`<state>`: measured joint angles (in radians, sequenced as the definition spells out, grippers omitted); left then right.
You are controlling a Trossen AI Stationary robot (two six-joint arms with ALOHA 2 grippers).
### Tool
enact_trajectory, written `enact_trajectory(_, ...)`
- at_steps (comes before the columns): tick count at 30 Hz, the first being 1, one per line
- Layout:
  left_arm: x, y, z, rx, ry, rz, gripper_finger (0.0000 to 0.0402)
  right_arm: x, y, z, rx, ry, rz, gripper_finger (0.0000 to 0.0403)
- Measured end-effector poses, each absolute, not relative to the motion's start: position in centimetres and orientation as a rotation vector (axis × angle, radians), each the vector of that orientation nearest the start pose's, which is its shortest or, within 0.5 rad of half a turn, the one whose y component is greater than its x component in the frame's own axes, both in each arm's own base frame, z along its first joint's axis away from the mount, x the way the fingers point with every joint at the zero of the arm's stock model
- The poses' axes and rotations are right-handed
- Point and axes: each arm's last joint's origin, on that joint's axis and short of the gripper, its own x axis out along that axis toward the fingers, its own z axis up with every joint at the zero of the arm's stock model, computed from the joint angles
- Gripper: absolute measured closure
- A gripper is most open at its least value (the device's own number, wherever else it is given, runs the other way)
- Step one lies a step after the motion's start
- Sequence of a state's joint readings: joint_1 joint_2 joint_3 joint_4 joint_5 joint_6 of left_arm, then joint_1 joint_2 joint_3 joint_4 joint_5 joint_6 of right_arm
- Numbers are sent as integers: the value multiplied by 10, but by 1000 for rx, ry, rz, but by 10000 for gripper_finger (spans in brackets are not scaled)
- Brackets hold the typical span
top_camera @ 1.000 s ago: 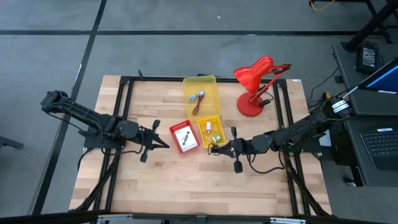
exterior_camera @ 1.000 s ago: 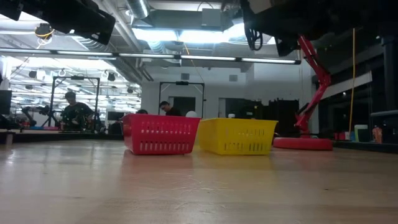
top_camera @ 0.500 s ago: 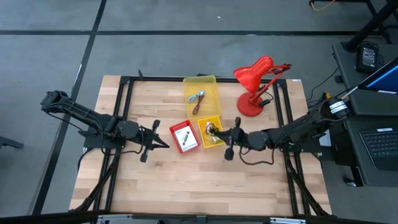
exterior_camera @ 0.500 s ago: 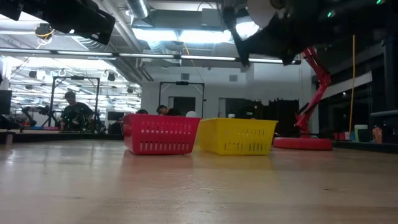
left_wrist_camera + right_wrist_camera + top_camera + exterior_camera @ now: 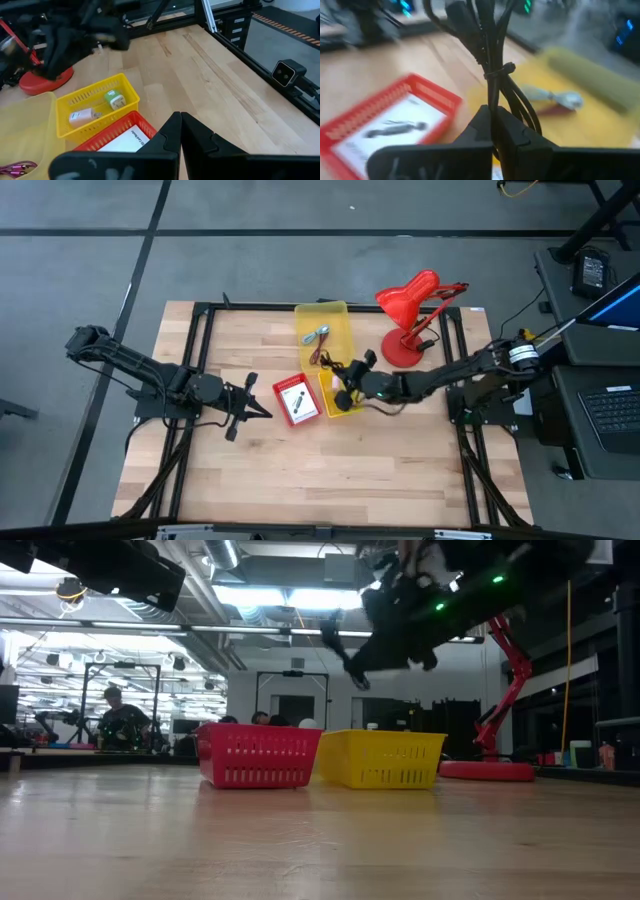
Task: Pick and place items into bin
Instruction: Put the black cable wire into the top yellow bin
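Right end effector is gripping the black cable above the small yellow basket mid-bench; left end effector is resting clenched, empty. Packet printing is partly readable: "Card Reader".

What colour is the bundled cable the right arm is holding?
Black cable, pinched between the right gripper's fingers; clearest in the right wrist view.

Wood table: 3 bins, lamp.
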<state>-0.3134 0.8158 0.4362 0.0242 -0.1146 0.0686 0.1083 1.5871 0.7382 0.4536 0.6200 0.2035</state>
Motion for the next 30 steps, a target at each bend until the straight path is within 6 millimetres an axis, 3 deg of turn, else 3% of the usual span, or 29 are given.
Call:
enact_trajectory(4, 172, -52, 227, 141, 343, -208, 398, 327, -1, 182, 84, 463, -629, 403)
enact_trajectory(19, 171, -52, 227, 142, 348, -208, 398, 367, -39, 185, 49, 669, -725, 403)
enact_trajectory(30, 171, -52, 227, 138, 348, -208, 398, 366, -56, 179, 50, 713, -771, 403)
